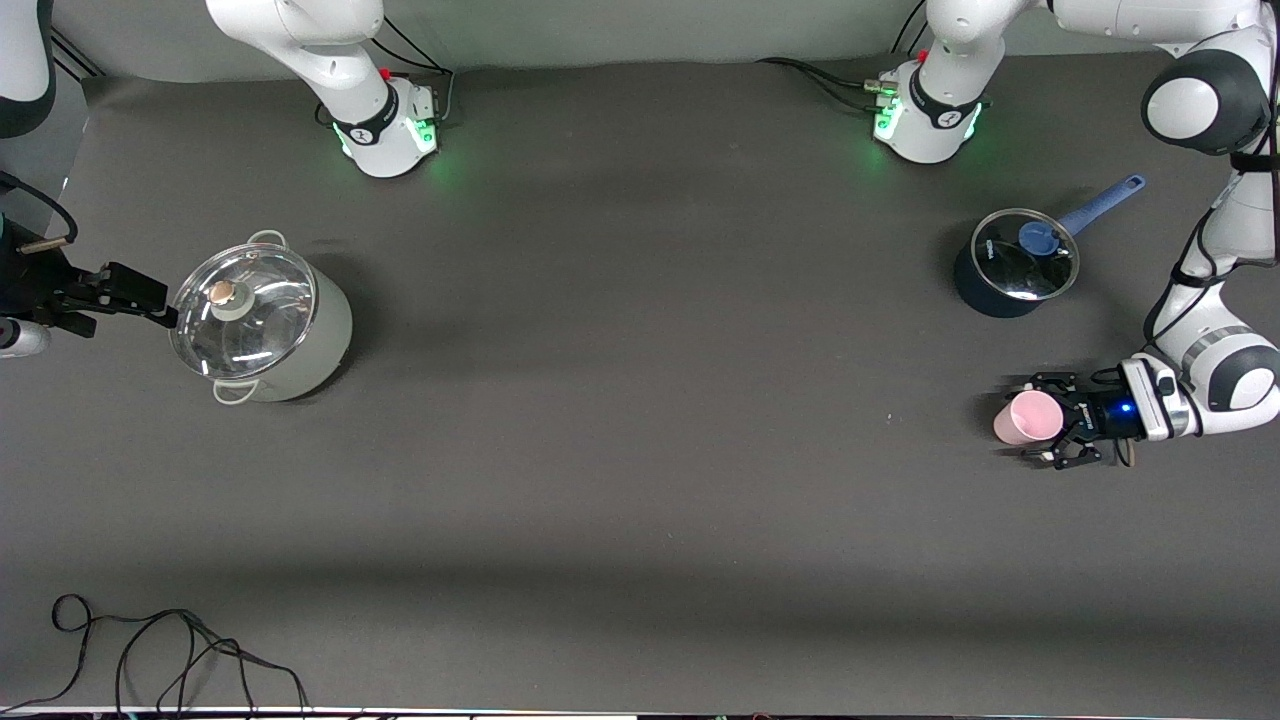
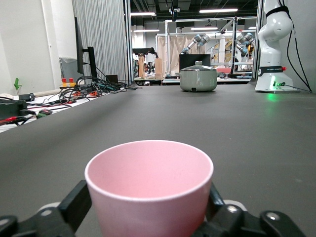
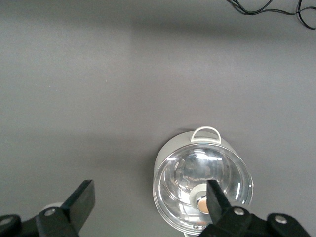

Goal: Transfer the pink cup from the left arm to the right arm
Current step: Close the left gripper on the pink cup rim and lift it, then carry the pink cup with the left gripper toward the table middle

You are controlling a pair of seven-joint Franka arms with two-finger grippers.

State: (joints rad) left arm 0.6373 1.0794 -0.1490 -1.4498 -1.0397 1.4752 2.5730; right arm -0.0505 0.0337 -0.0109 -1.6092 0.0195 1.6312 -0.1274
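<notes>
The pink cup (image 1: 1025, 418) stands upright on the table at the left arm's end, nearer the front camera than the blue saucepan. My left gripper (image 1: 1035, 420) lies low and level with it, open, one linkage finger on each side of the cup. In the left wrist view the pink cup (image 2: 150, 182) fills the space inside the left gripper (image 2: 148, 197), with the fingers (image 2: 78, 202) close beside its wall. My right gripper (image 1: 120, 300) hangs open at the right arm's end, beside the grey pot. In its own view the right gripper (image 3: 148, 197) holds nothing.
A grey pot with a glass lid (image 1: 262, 325) stands at the right arm's end and shows in the wrist views as a grey pot (image 2: 198, 79) and a lidded pot (image 3: 202, 187). A blue saucepan with a lid (image 1: 1015, 262) stands near the left arm's base. Loose black cables (image 1: 170, 650) lie at the front edge.
</notes>
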